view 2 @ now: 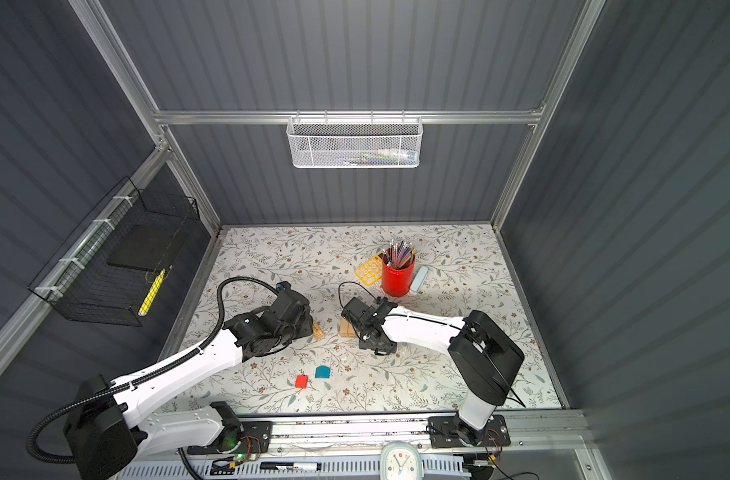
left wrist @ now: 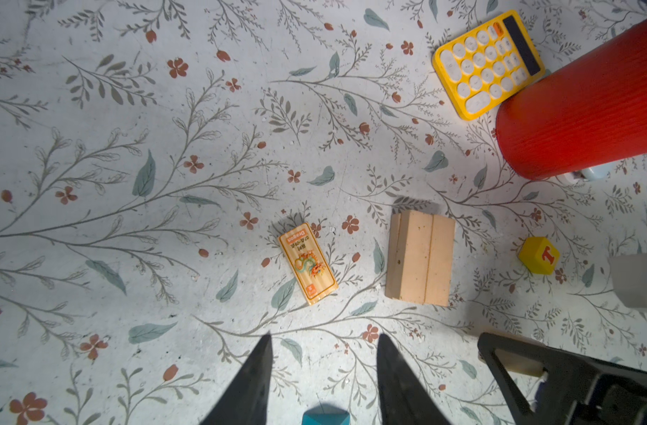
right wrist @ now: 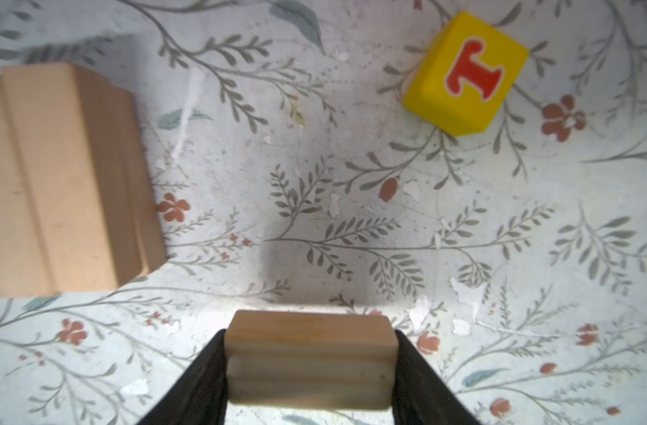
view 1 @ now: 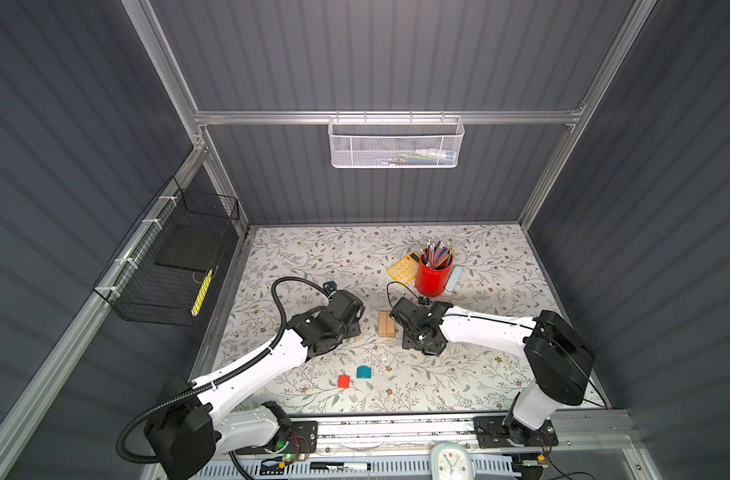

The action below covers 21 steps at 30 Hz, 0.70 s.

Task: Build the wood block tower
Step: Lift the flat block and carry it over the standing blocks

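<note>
In both top views the plank stack [view 1: 387,324] [view 2: 346,328] sits mid-worktop [view 1: 479,374] between the arms. The red cube [view 1: 344,381] and teal block [view 1: 364,372] lie nearer the front.

Left wrist view: the left gripper [left wrist: 325,336] hangs open and empty, apart from the stack.

Right wrist view: the right gripper [right wrist: 310,333] clamps two planks [right wrist: 309,371], with the yellow cube [right wrist: 465,73] lying beyond.

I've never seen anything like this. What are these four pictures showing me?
Two white robot arms stand at a flowered table, each ending in a two-fingered gripper. Both top views look down from overhead; the wrist views come from cameras beside each gripper. On the table lie a plank stack, a yellow lettered cube, a red cube, a teal house-shaped block, a yellow calculator and a red pencil cup. The right gripper clamps tan planks, apparently two; the left gripper is open and empty.
</note>
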Each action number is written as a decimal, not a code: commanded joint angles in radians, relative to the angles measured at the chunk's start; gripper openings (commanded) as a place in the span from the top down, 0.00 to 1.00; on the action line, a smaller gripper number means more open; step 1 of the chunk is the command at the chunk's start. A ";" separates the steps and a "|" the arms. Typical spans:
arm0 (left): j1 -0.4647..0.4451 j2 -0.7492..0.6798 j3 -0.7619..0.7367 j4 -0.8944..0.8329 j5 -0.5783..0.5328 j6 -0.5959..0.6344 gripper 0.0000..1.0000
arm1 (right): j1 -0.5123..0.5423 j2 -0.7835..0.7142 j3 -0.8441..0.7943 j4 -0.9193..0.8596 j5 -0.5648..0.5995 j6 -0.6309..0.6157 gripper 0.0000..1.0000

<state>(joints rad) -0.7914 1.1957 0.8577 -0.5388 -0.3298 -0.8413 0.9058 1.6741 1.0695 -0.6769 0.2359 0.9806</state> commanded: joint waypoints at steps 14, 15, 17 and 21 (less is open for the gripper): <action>0.041 -0.114 -0.057 -0.101 -0.129 -0.047 0.53 | 0.003 0.185 0.365 -0.105 0.033 -0.108 0.43; 0.040 -0.118 -0.060 -0.107 -0.136 -0.052 0.53 | 0.004 0.201 0.378 -0.103 0.034 -0.109 0.42; 0.041 -0.129 -0.066 -0.120 -0.151 -0.068 0.53 | 0.004 0.228 0.409 -0.113 0.038 -0.114 0.42; 0.041 -0.145 -0.078 -0.123 -0.160 -0.081 0.53 | 0.004 0.277 0.453 -0.118 0.041 -0.123 0.42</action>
<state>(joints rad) -0.7574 1.0714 0.7959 -0.6247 -0.4541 -0.8940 0.9066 1.9301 1.4891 -0.7555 0.2573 0.8772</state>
